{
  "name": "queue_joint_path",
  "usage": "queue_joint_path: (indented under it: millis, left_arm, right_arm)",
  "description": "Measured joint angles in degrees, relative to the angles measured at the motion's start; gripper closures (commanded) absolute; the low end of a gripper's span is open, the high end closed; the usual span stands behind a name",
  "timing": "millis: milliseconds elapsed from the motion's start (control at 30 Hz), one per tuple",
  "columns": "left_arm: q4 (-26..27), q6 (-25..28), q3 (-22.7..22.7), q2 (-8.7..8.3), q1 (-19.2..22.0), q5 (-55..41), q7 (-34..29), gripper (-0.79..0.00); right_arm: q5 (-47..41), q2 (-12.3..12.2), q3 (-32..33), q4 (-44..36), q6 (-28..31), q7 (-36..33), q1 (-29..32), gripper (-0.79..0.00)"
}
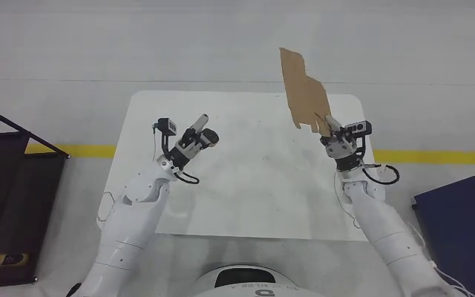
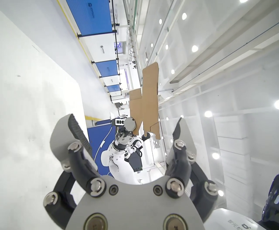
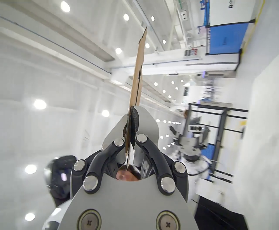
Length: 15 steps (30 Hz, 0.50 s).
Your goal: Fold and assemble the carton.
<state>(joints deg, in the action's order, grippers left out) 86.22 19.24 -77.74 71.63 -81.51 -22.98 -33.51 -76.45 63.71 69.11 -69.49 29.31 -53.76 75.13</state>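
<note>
Task is barely started. The carton (image 1: 304, 89) is a flat brown blank with no panel folded and no flaps tucked or locked. It is held upright in the air above the far right corner of the tabletop (image 1: 252, 185), touching nothing else. The right pincer (image 3: 131, 115) is clamped on the blank's lower edge, pads pressed on both faces. The left pincer (image 1: 204, 128) has its fingers apart and holds nothing. It sits above the left half of the tabletop, well apart from the carton.

Judged left to do: open the blank, fold every panel, close the flaps.

Writing: none seen on the carton's faces. The partition panels (image 2: 93, 17) in the room behind carry small marks, too small to read.
</note>
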Motion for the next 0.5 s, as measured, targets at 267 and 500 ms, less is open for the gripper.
queue_joint_path:
  millis: [267,500]
  left_arm:
    - [0.46,1.11,-2.43,-0.36,-1.18,-0.71,0.23,-0.785]
    - [0.46,1.09,-2.42,-0.35,-1.17,-0.71,0.23,-0.785]
  right_arm:
    - [-32.13,3.28,-1.91,3.27,-26.07,-8.51,-1.15,0.0]
    - [-55.59,5.71,-4.28,4.51,-55.22,-7.65,-2.04,0.0]
